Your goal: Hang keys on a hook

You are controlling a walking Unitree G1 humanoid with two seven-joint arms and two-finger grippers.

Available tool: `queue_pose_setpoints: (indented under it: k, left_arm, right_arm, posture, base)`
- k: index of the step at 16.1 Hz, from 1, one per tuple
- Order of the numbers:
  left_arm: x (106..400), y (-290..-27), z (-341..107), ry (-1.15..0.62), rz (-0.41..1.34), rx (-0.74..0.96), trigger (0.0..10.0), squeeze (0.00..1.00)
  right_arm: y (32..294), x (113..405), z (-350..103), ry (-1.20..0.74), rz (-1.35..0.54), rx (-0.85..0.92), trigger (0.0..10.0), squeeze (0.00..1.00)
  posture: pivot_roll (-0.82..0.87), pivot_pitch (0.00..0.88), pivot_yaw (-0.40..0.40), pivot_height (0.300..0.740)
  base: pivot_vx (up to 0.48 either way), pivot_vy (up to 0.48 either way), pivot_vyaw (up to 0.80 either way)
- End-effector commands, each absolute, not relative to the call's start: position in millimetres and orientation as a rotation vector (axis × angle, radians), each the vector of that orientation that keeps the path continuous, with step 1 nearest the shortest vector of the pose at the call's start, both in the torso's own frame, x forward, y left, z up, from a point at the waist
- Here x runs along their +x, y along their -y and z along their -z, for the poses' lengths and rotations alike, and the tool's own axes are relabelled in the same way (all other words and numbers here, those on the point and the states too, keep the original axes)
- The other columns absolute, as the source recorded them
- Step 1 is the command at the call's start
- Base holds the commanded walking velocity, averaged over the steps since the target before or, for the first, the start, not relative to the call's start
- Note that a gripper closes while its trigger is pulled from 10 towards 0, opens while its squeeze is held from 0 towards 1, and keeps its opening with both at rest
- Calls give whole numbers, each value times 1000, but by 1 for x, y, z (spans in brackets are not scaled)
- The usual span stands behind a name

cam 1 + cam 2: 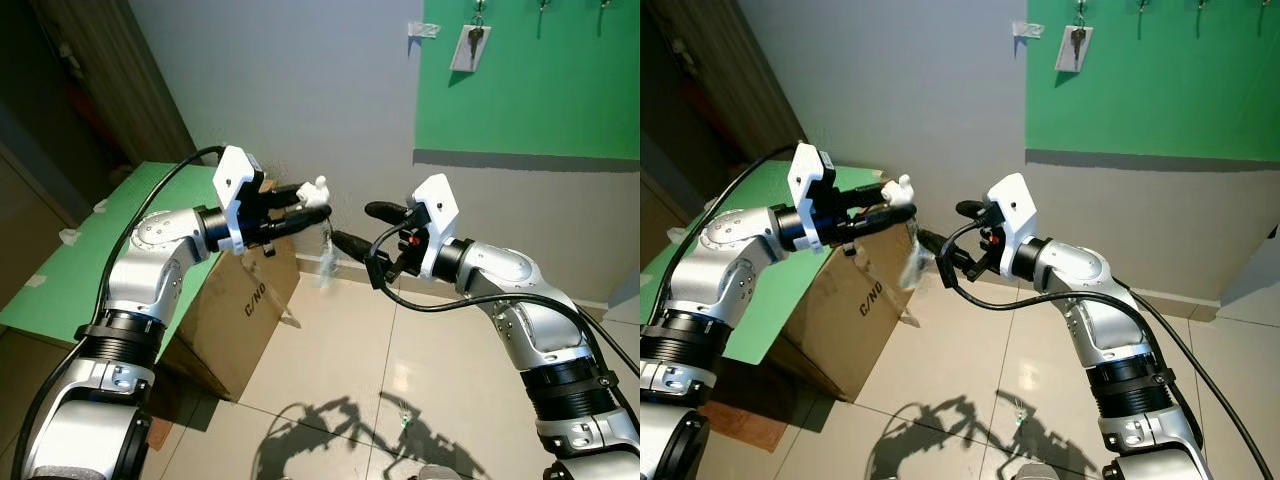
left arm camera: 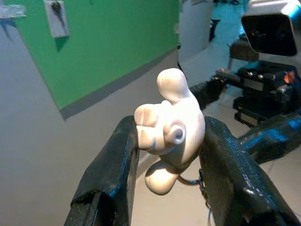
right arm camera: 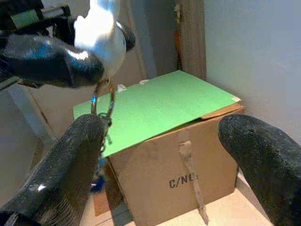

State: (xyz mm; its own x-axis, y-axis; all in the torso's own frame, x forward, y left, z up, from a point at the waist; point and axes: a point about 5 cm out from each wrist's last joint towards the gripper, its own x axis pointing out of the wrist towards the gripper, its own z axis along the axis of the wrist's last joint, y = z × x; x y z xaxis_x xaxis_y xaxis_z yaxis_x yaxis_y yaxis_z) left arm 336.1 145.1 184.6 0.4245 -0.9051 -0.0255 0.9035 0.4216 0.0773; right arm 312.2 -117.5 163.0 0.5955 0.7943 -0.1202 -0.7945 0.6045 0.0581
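Two tools meet in mid-air above the tiled floor [image 1: 330, 380]: the left tool [image 1: 312, 203] is clamped on the keys' white figurine [image 2: 170, 123] — key ring [image 3: 102, 101] dangling below — while the right tool [image 1: 360, 227], fingers apart, sits just beside it, near the cardboard box [image 1: 245, 300].

Cardboard box [image 1: 240, 310] on tiled floor [image 1: 330, 400]

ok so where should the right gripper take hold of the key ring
Best on the metal ring hanging below the white figurine, coming from the robot's right. The left gripper already pinches the figurine, so only the ring and chain hang free. The right gripper is open beside it.
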Motion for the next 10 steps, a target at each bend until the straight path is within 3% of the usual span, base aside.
queue_pose_setpoints:
  k: [1, 10]
  left_arm:
    - [338, -150, -195, 35, 1148, 115, 0, 0]
    - [339, -150, -197, 32, 1182, 132, 0, 0]
  right_arm:
    - [114, 315, -170, -118, -946, 12, 10000, 0]
    - [109, 313, -175, -122, -1005, 60, 10000, 0]
  posture:
    - [-274, 0, 191, 740]
    - [-274, 0, 178, 740]
  base:
    - [0, 0, 0]
    - [0, 0, 0]
